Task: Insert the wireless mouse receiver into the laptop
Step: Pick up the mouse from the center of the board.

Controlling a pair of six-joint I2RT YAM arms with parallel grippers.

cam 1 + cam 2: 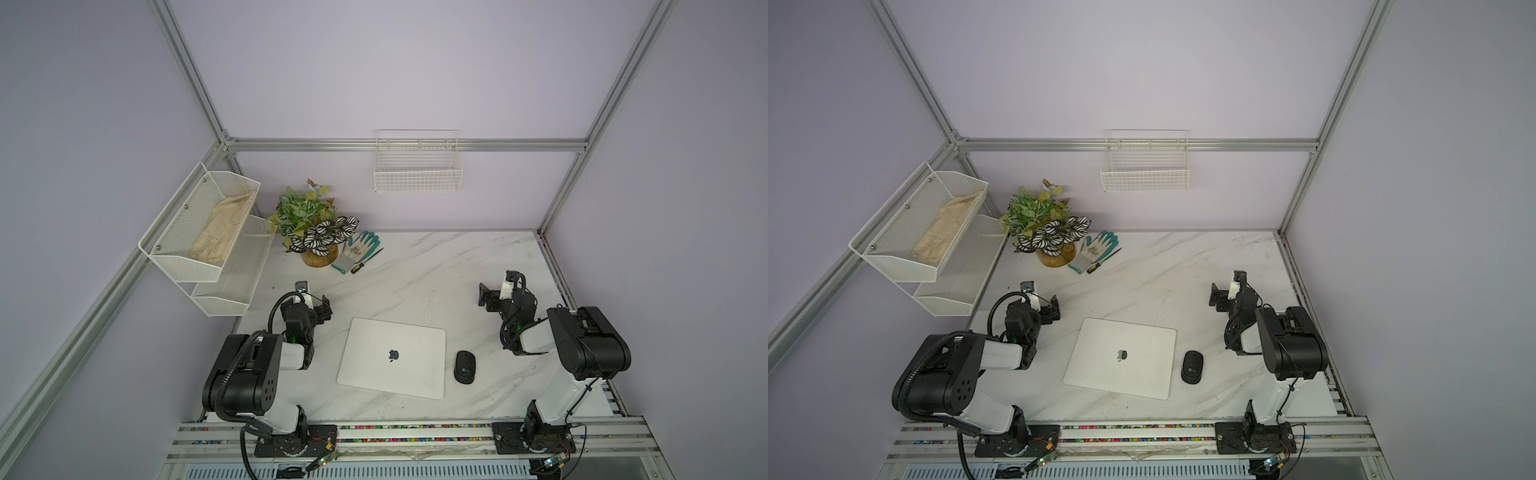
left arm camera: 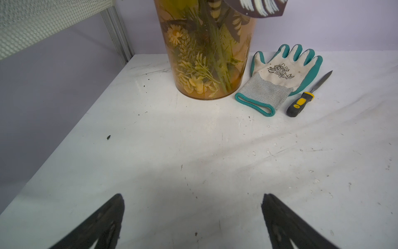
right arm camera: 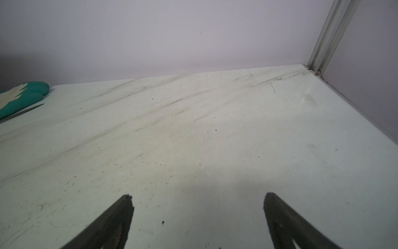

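The laptop [image 1: 374, 345] [image 1: 1104, 345] lies shut and flat near the table's front middle, its dark apple logo facing up. A black oval mouse [image 1: 464, 367] [image 1: 1192, 367] rests just right of it. The wireless mouse receiver is out of view. My left gripper [image 1: 322, 309] [image 1: 1053, 309] [image 2: 192, 200] hovers behind the laptop's left rear corner, open and empty over bare table. Far right of the laptop, behind the mouse, my right gripper [image 1: 486, 297] [image 1: 1216, 297] [image 3: 197, 199] is also open, with nothing between its fingers.
At the back left stand a plant in an amber vase [image 1: 318, 255] [image 2: 206, 64], a teal-and-white glove [image 1: 361, 247] [image 2: 280, 73] and a yellow-handled tool [image 1: 365, 262] [image 2: 301, 103]. Mesh shelves [image 1: 208, 241] hang on the left wall, a wire basket [image 1: 417, 170] on the back wall.
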